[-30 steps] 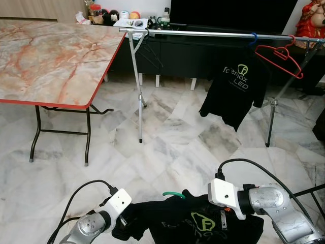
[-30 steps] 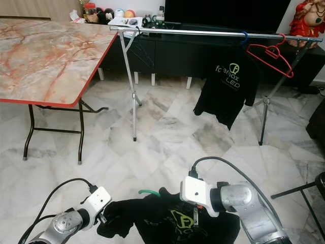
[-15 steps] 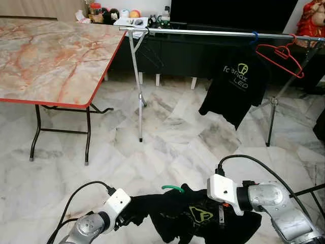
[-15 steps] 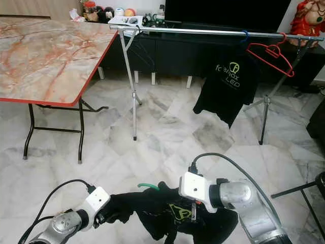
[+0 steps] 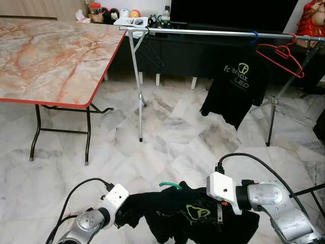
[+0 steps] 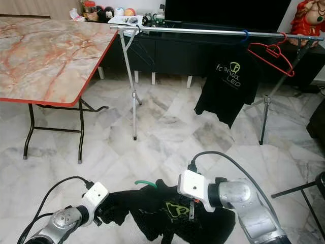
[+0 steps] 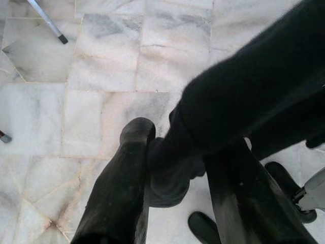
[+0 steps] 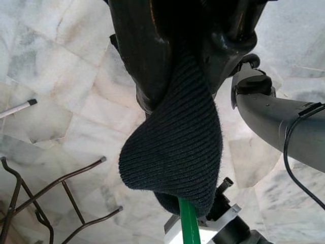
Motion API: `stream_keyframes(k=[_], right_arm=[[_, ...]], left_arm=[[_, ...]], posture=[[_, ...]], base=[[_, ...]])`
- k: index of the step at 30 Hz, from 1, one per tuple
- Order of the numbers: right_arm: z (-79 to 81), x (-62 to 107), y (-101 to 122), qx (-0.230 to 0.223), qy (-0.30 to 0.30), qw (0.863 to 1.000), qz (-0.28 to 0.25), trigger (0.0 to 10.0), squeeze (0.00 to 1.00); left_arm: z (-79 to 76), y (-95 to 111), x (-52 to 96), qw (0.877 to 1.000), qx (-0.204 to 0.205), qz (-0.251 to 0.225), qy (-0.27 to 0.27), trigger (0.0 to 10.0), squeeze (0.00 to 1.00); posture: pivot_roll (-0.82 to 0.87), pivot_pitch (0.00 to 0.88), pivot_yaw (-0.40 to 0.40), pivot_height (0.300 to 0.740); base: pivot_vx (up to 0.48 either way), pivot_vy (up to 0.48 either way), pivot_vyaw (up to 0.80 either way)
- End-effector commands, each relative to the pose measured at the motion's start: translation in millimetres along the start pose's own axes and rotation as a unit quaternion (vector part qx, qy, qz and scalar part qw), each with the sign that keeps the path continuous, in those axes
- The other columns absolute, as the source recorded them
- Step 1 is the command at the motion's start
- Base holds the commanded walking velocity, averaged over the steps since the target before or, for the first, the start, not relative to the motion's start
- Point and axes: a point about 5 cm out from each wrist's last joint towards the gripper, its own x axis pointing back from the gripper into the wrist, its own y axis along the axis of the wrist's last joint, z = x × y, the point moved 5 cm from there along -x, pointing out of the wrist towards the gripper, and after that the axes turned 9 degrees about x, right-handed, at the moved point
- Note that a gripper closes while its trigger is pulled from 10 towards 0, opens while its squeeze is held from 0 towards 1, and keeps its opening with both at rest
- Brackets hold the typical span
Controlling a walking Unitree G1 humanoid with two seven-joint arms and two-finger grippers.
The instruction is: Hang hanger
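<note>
below the rail (image 5: 213,33), both claws clamp a black shirt (image 5: 188,221) on a green hanger (image 5: 170,185): left claw (image 7: 175,168) a sleeve, right claw (image 8: 177,96) the collar.

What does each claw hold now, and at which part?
Both hold the black T-shirt on the green hanger: the left claw pinches a fold at one side edge, the right claw grips the ribbed collar.
</note>
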Motion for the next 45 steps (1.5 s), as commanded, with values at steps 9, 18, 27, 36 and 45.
stream_keyframes(k=[9, 18, 27, 36, 45], right_arm=[[-7.3, 4.0, 6.9, 0.012, -0.018, 1.0, -0.007, 10.0, 0.0], [-7.4, 3.5, 6.2, 0.01, -0.021, 1.0, -0.008, 10.0, 0.0], [-29.7, 7.4, -6.5, 0.017, -0.094, 0.995, 0.03, 10.0, 0.0], [-58.2, 18.7, -27.5, -0.005, -0.192, 0.977, 0.088, 10.0, 0.0], [-90.7, 41.1, -38.1, -0.109, -0.344, 0.929, 0.078, 10.0, 0.0]], left_arm=[[-1.2, -8.2, 1.5, 1.0, -0.001, 0.018, -0.004, 0.0, 0.0], [-0.3, -8.6, 1.7, 1.0, -0.001, 0.018, 0.0, 0.0, 0.0], [19.6, -18.8, 7.2, 0.997, 0.0, 0.05, 0.057, 0.0, 0.0], [46.3, -28.9, 17.3, 0.986, 0.032, 0.074, 0.143, 0.0, 0.0], [51.9, -65.8, 31.6, 0.965, 0.064, 0.189, 0.169, 0.0, 0.0]], posture=[[-0.06, 0.131, -0.026, 0.74], [-0.05, 0.123, -0.029, 0.74], [-0.05, 0.113, -0.027, 0.74], [-0.05, 0.104, -0.025, 0.74], [-0.05, 0.097, -0.026, 0.74]], base=[[0.0, 0.0, 0.0], [0.0, 0.0, 0.0], [0.0, 0.0, 0.0], [0.0, 0.0, 0.0], [0.0, 0.0, 0.0]])
